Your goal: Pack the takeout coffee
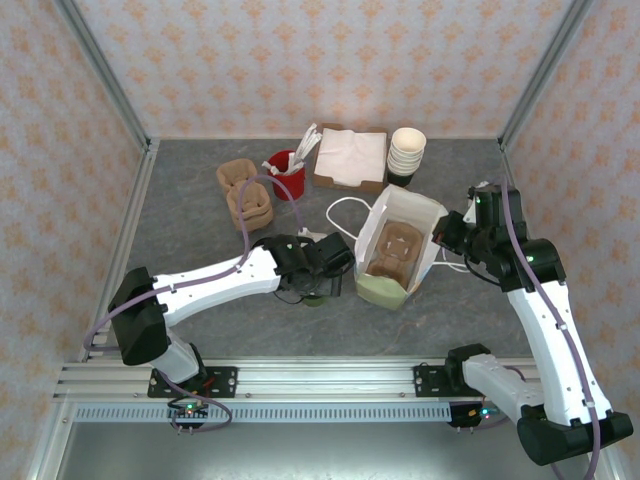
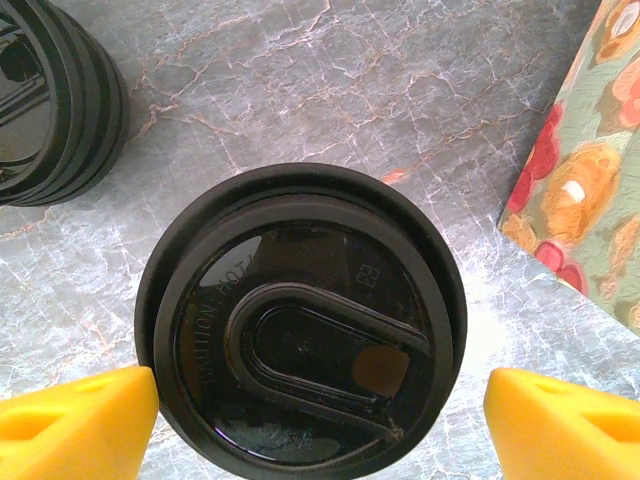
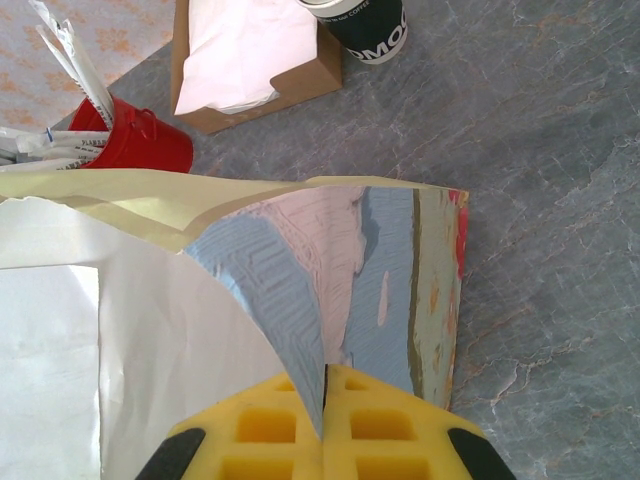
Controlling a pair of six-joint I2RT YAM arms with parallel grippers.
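- As the takeout coffee [image 2: 300, 330] stands upright on the grey table [image 2: 400, 90], black lid facing up, the left gripper [image 2: 320, 420] hangs directly over it, so the cup's long axis runs straight up into the claw.
- Yellow fingertips [image 2: 75, 420] are spread wide, one on either side of the lid. The left one is at the rim, perhaps touching; the other is clearly apart. Jaws apart, nothing clamped.
- My read is that the grasp is the step in hand. The cup sits a shade toward the left finger, so closing could nudge it sideways.
- Left arm is far the nearer; from above, its wrist covers the cup.
- Just beside the cup, on the robot's right, stands the paper bag [image 1: 410, 205], mouth open upward.
- Inside lies a brown cardboard carrier [image 1: 390, 250], its wells showing. No cup in it that I can see.
- The right gripper [image 3: 325, 390] is pinched together on the bag's rim, on the side away from the cup, holding the mouth open.
- On the cup's other side is a ribbed black stack [image 2: 55, 100], lids by the look of it, near but apart.
- Along the back are spare carriers [image 1: 245, 195], a red cup of stirrers [image 1: 287, 172], a napkin box [image 1: 350, 158] and a stack of lidless cups [image 1: 407, 152], all well apart.
- Judging ahead, the carry must clear the bag's near wall, then descend into a well.
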